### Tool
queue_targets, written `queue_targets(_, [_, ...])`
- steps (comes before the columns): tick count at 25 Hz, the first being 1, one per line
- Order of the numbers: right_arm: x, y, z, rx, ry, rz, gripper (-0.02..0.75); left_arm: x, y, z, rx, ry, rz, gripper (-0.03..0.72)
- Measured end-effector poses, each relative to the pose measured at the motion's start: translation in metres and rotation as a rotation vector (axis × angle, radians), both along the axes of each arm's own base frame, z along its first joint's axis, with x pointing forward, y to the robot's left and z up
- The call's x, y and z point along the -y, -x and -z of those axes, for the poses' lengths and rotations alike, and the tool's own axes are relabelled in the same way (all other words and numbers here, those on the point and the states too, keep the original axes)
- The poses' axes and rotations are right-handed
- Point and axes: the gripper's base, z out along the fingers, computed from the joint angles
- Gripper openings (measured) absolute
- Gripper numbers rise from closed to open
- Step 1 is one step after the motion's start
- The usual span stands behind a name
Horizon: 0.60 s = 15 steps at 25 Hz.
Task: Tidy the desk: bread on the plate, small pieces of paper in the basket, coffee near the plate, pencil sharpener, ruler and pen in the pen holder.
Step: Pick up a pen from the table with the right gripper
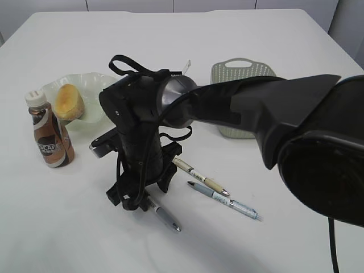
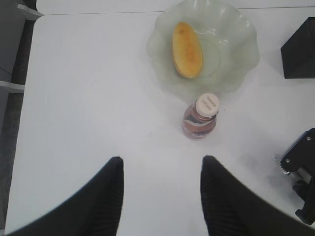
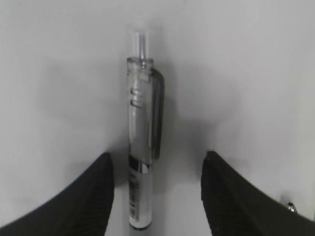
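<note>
You are on the pen step: your right gripper (image 3: 157, 196) hangs low over the desk (image 1: 273, 51), jaws apart astride the nearest pen (image 3: 140, 142), so close squarely on its barrel before lifting.

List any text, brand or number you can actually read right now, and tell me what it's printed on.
"ESCAFE": white lettering on the coffee label, exterior view; the first letter is cut off.
Coffee cap: faint print, too blurred to read.
Pen between the right gripper fingers: dark barcode-like marks on the barrel, unreadable.
The other two pens: small print, too small to read.
Nothing else carries text.
</note>
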Motion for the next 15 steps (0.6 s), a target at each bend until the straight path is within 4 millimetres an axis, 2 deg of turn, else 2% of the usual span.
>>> queue_targets(9, [-0.0010, 0.0010, 0.0001, -0.011, -0.012, 0.019, 0.399, 0.0000, 0.0000, 0.0000, 0.000, 0.000, 0.000, 0.371])
queue_targets(15, [-0.0030, 0.0030, 0.0012, -0.034, -0.033, 0.046, 0.215, 0.0000, 0.0000, 0.0000, 0.000, 0.000, 0.000, 0.371])
